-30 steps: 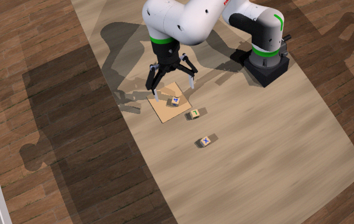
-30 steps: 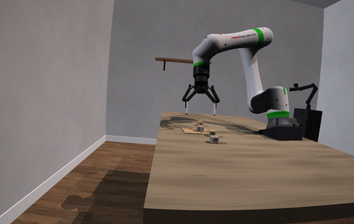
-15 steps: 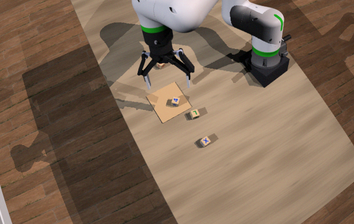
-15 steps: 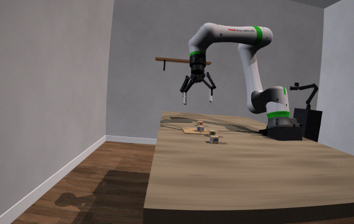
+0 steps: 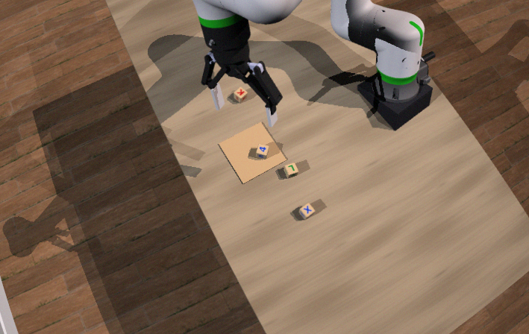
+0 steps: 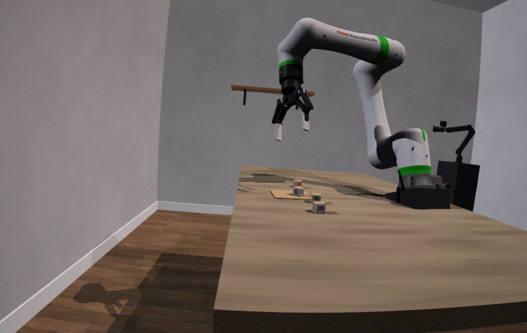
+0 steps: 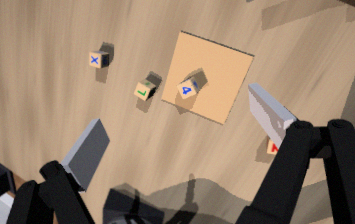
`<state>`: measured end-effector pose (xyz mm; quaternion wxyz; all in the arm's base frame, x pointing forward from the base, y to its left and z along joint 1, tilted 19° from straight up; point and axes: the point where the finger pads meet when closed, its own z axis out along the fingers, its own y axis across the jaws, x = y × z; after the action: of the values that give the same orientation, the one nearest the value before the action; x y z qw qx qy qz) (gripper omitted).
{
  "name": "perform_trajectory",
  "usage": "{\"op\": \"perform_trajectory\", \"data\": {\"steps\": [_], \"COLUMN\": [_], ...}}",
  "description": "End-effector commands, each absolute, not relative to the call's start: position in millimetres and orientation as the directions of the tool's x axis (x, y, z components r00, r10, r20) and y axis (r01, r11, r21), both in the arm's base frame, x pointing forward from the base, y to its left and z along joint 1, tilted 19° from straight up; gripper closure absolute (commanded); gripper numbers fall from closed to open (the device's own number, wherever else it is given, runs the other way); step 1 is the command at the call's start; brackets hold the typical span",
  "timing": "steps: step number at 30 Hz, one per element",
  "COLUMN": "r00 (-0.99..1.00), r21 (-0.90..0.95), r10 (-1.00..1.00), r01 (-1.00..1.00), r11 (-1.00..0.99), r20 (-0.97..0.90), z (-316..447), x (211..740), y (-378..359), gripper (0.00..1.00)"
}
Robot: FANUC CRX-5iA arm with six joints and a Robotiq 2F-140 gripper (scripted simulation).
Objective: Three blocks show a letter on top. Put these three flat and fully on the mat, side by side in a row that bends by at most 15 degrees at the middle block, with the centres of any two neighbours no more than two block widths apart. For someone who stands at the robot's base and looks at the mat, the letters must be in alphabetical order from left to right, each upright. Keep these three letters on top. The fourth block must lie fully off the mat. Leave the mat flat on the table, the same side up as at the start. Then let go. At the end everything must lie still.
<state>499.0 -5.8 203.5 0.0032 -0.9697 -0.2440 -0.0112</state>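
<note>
The gripper (image 5: 245, 117) (image 6: 292, 134) (image 7: 175, 103) is open and empty, high above the table. A block with a blue 4 on top (image 5: 263, 150) (image 6: 298, 191) (image 7: 188, 88) stands on the tan mat (image 5: 235, 153) (image 6: 280, 194) (image 7: 223, 65), turned relative to its edges. The green L block (image 5: 290, 169) (image 6: 316, 198) (image 7: 144, 91) stands off the mat, close to one corner. The blue X block (image 5: 307, 210) (image 6: 319, 207) (image 7: 98, 59) stands farther out, beyond the L. The red K block (image 5: 239, 94) (image 6: 297, 182) (image 7: 273, 147) is off the mat's other side, partly hidden by a finger in the wrist view.
The robot's base (image 5: 395, 107) (image 6: 424, 198) stands on the wooden table (image 5: 383, 207) (image 6: 360, 256). The table's long edge runs past the mat on the side away from the base. A shelf (image 6: 256, 88) hangs on the wall behind. Arm shadows fall across the table.
</note>
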Motion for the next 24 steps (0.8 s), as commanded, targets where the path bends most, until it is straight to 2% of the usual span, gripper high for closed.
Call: {"op": "perform_trajectory", "data": {"steps": [1, 12, 14, 16, 20, 24], "r00": [0.938, 1.000, 1.000, 0.987, 0.989, 0.970], "r21": [-0.001, 0.000, 0.000, -0.003, -0.003, -0.004], "r10": [0.347, 0.001, 0.001, 0.162, 0.148, 0.242], "r01": [0.347, 0.001, 0.001, 0.162, 0.148, 0.242], "r11": [-0.938, -1.000, -1.000, -0.987, -0.989, -0.970], "r20": [0.012, 0.000, 0.000, 0.005, 0.005, 0.008], "z": [222, 272, 272, 256, 257, 248], "x": [501, 500, 500, 498, 498, 497], "y": [-4, 0, 0, -24, -23, -36], "gripper": [0.00, 0.00, 0.00, 0.00, 0.00, 0.00]}}
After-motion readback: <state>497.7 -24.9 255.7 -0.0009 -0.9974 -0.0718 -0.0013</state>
